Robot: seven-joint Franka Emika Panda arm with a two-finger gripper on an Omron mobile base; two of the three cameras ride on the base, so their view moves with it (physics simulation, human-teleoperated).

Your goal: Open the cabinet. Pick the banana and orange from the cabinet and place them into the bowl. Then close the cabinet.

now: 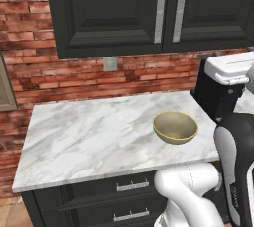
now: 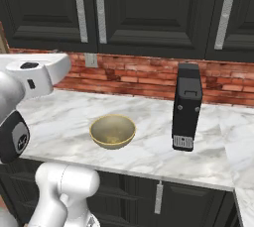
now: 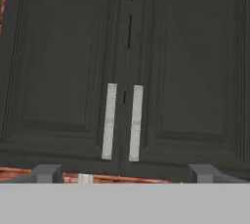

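Observation:
The cabinet (image 3: 124, 71) faces me with both dark raised-panel doors shut, its two silver bar handles side by side at the centre seam. It also hangs above the counter in the base views (image 1: 149, 8) (image 2: 89, 8). My gripper (image 3: 124, 174) is open wide and empty, held back from the doors and aimed just below the handles. The tan bowl (image 1: 175, 127) (image 2: 112, 131) stands empty on the marble counter below. The banana and the orange are hidden.
A tall black appliance (image 2: 186, 106) (image 1: 217, 92) stands on the counter right of the bowl. A wall outlet (image 1: 110, 64) sits in the brick backsplash. Dark drawers (image 1: 131, 186) run under the marble counter (image 1: 89, 137). Another cabinet door (image 2: 233, 8) hangs further right.

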